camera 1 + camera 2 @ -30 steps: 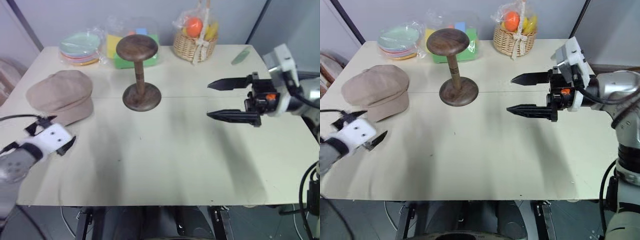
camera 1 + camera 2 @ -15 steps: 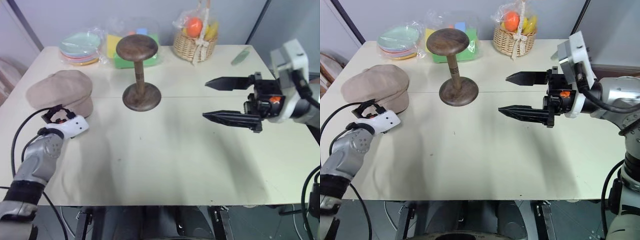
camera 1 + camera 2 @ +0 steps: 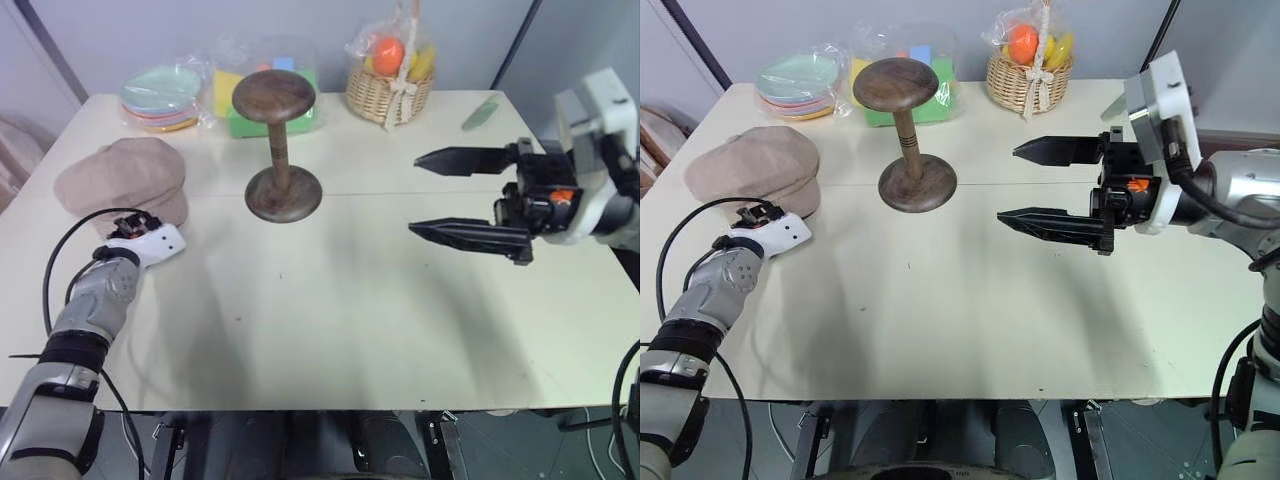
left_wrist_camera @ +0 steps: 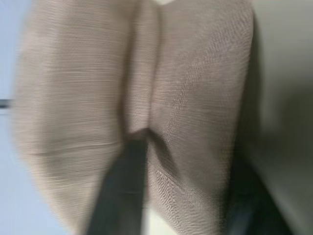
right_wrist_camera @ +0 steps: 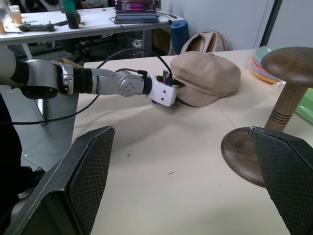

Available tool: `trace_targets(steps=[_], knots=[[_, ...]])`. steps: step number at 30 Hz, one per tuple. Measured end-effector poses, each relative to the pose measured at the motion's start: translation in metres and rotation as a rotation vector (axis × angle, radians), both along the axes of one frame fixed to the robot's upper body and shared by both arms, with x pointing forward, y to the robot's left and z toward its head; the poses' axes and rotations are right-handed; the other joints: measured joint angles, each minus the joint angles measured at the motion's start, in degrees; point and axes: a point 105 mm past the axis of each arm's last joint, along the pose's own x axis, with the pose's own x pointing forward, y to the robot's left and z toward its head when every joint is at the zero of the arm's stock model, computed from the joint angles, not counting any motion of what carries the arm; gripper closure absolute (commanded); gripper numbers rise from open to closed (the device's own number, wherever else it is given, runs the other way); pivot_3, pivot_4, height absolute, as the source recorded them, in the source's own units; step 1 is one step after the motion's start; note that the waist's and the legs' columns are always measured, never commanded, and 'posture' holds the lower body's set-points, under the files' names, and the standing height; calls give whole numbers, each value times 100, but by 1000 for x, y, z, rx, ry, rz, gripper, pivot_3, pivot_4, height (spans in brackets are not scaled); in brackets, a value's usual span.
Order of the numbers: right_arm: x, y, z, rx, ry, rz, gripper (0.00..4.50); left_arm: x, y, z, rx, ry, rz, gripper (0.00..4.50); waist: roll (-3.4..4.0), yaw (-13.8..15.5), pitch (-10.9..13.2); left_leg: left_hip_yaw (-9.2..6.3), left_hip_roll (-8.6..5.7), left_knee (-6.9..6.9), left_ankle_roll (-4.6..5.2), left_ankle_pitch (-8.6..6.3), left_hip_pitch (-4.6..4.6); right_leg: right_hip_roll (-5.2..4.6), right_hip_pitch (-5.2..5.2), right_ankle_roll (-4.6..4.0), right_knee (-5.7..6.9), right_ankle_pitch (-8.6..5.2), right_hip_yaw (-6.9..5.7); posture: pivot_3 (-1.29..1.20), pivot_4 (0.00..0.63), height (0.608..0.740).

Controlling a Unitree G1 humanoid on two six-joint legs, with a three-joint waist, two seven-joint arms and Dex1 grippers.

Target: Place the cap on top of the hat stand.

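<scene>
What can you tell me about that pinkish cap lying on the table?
The cap is soft, woven-looking fabric in a dusty pink-beige, with a puffy round crown and a short brim. It lies crown up near the table's left edge, apart from the dark wooden hat stand, so it has not been placed yet. The left pincer is at its near rim, where the left wrist view shows the cloth puckered into a fold at a dark finger, apparently pinched.

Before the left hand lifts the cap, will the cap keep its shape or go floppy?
Probably floppy: the cap is soft woven fabric, and a fold already shows where the left hand meets its edge. It looks light, so it should lift easily. The puffy crown may sag, so lowering it squarely onto the hat stand could need care.
</scene>
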Motion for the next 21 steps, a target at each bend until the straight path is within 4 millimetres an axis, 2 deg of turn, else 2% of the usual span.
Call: trace_targets(steps=[5, 8, 10, 13, 16, 18, 21], knots=[[1, -1, 1, 3, 0, -9, 0, 0, 1, 9, -3, -29, -5, 4490, -4, 3, 2, 0, -1, 3, 0, 0, -3, 0, -1, 0, 0, 0, 0, 0, 150, 740], [6, -7, 2, -3, 6, -41, 0, 3, -7, 33, 6, -78, -48, 4490, -11, 16, 6, -2, -1, 3, 0, 0, -9, -1, -6, 0, 0, 0, -1, 0, 150, 740], [8, -12, 4, -16, -14, -68, 0, 7, -19, 62, 6, -147, -99, 4490, -18, 32, 10, -3, -1, 5, -1, 0, -13, -2, -7, 0, -1, 0, -3, 0, 150, 740], [13, -19, 7, -29, -38, -109, 0, 12, -48, 134, 11, -329, -205, 4490, -31, 53, 17, -1, -4, 8, -1, 0, -17, -2, -6, 0, -6, 0, -5, 0, 150, 740], [18, -32, 13, -42, -59, -167, 0, 7, -79, 199, 19, -500, -303, 4490, -31, 47, 17, 11, -8, 6, -1, 0, -18, -3, -6, 2, -13, 0, -4, 0, 150, 740], [19, -39, 19, -37, -77, -196, 0, 1, -98, 231, 15, -594, -360, 4490, -31, 29, 16, 19, -8, 3, -1, 0, -19, -2, -6, 3, -14, 0, -5, 0, 150, 740], [18, -46, 26, -23, -98, -226, 0, -5, -128, 252, -7, -662, -452, 4490, -30, -2, 16, 20, -8, 4, -1, 1, -18, 2, -6, 3, -11, -1, -4, 0, 150, 740]])
